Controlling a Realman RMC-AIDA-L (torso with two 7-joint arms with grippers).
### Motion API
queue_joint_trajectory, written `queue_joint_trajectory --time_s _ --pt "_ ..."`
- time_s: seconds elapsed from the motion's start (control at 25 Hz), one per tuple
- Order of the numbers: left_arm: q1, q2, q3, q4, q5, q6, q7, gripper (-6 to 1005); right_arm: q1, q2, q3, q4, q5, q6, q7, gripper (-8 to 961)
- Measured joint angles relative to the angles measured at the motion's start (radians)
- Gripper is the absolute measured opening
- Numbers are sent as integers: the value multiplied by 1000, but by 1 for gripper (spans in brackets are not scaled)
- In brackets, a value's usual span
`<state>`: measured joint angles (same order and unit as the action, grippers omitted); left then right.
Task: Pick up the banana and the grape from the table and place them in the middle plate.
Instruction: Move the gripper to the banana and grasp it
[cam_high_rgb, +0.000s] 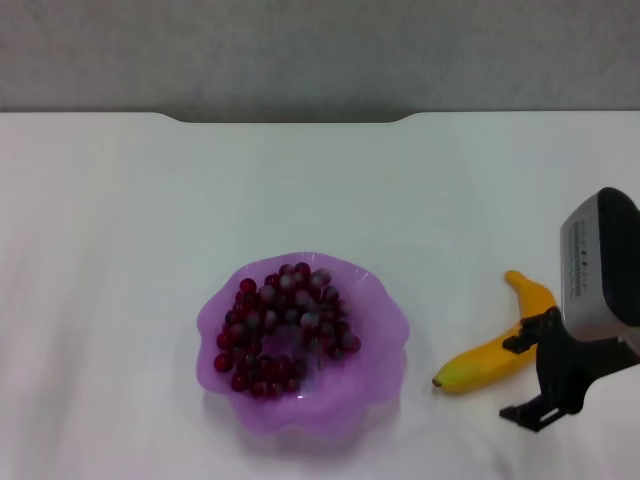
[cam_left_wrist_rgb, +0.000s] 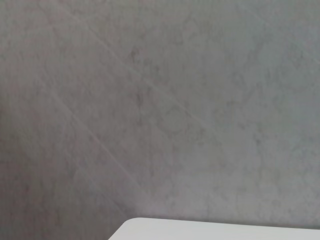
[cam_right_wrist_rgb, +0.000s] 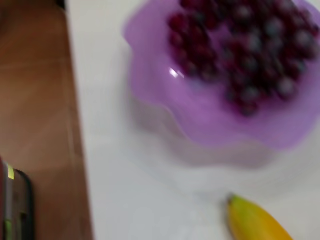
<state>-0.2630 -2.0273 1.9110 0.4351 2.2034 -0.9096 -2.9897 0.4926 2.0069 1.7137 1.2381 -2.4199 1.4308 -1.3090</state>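
Note:
The grape bunch (cam_high_rgb: 285, 325), dark red and purple, lies inside the purple scalloped plate (cam_high_rgb: 390, 330) at the front middle of the white table (cam_high_rgb: 150, 200). The yellow banana (cam_high_rgb: 495, 355) lies on the table just right of the plate, its greenish tip toward the plate. My right gripper (cam_high_rgb: 532, 378) is open at the banana's right end, one black finger above the banana and the other nearer the front edge. The right wrist view shows the plate (cam_right_wrist_rgb: 200, 115), the grapes (cam_right_wrist_rgb: 240, 50) and the banana's tip (cam_right_wrist_rgb: 255, 222). My left gripper is out of view.
The table's far edge has a wide notch (cam_high_rgb: 290, 118) before a grey wall. The right wrist view shows the table's front edge and brown floor (cam_right_wrist_rgb: 35, 100) beyond it. The left wrist view shows only the grey wall and a table corner (cam_left_wrist_rgb: 210, 230).

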Motion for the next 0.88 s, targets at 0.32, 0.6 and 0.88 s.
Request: queue_joint_trajectory --time_s 0.32,0.6,0.88 --pt "-3 4 -1 0 -4 12 0 882 -23 1 9 0 -40 -207 142 888" --pt "-4 -4 0 2 -5 18 -1 882 -16 1 62 30 -69 -329 418 888" --pt "-15 -5 11 9 2 19 -2 882 -47 5 43 72 -192 -394 746 888"
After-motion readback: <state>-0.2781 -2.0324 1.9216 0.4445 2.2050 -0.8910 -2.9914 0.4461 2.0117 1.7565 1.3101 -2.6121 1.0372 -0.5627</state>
